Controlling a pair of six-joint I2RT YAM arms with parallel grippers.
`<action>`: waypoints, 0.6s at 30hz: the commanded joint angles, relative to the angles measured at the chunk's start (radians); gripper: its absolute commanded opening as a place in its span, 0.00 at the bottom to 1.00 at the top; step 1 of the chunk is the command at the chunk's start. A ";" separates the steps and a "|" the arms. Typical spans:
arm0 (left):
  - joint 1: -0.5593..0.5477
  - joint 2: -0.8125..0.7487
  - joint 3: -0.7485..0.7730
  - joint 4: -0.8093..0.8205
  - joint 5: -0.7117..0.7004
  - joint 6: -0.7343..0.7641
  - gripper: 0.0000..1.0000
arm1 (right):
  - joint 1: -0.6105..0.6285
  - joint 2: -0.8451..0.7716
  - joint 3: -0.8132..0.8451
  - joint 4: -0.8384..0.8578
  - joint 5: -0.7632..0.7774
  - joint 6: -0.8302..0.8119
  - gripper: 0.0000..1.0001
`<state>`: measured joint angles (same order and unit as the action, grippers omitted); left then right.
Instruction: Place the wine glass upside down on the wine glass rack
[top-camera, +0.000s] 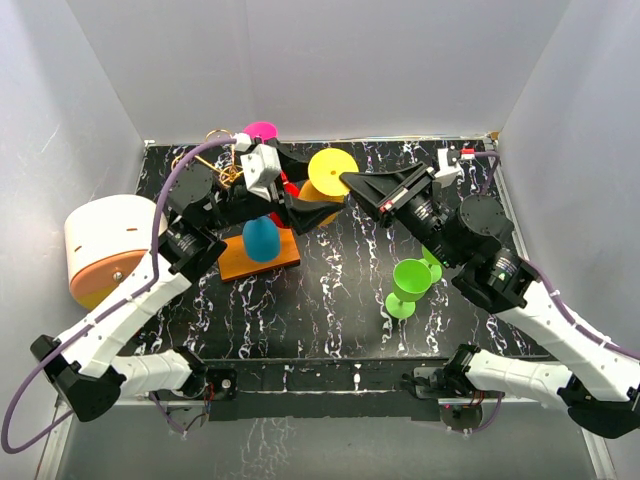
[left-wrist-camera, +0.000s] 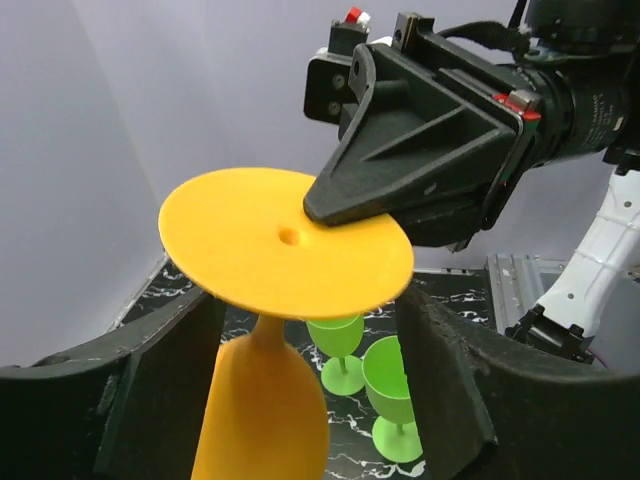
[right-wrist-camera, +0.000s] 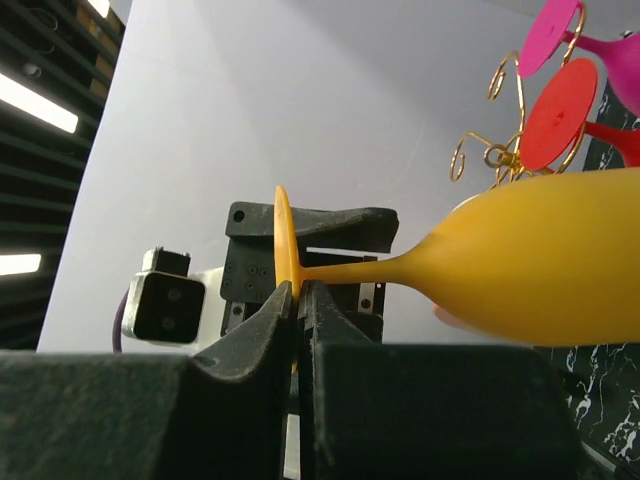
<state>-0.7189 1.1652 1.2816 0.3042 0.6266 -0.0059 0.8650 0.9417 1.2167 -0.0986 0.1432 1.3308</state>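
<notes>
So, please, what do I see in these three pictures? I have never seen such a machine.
Two robot arms stand at a black marbled table. One picture looks down from above; the other two come from cameras on the wrists. The right gripper pinches the flat foot of a yellow-orange plastic wine glass, foot upward. The left gripper is open near its foot. Two green glasses stand on the table. A pink glass and a red glass hang on the thin gold wire rack.

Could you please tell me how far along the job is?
A pink glass and a red glass hang on the rack. The right end effector grips the inverted yellow glass by its foot; hanging it remains. Two green glasses stand on the table.
</notes>
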 joint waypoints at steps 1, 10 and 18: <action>-0.007 -0.081 -0.048 0.000 -0.083 -0.077 0.70 | 0.003 -0.027 0.051 -0.001 0.094 -0.002 0.00; -0.006 -0.160 -0.001 -0.224 -0.380 -0.722 0.70 | 0.002 -0.061 0.013 -0.030 0.199 -0.089 0.00; -0.006 -0.102 0.071 -0.342 -0.353 -1.077 0.67 | 0.003 -0.112 -0.071 -0.040 0.188 -0.115 0.00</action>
<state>-0.7223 1.0409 1.3277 0.0299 0.2825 -0.8524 0.8646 0.8577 1.1683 -0.1596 0.3157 1.2449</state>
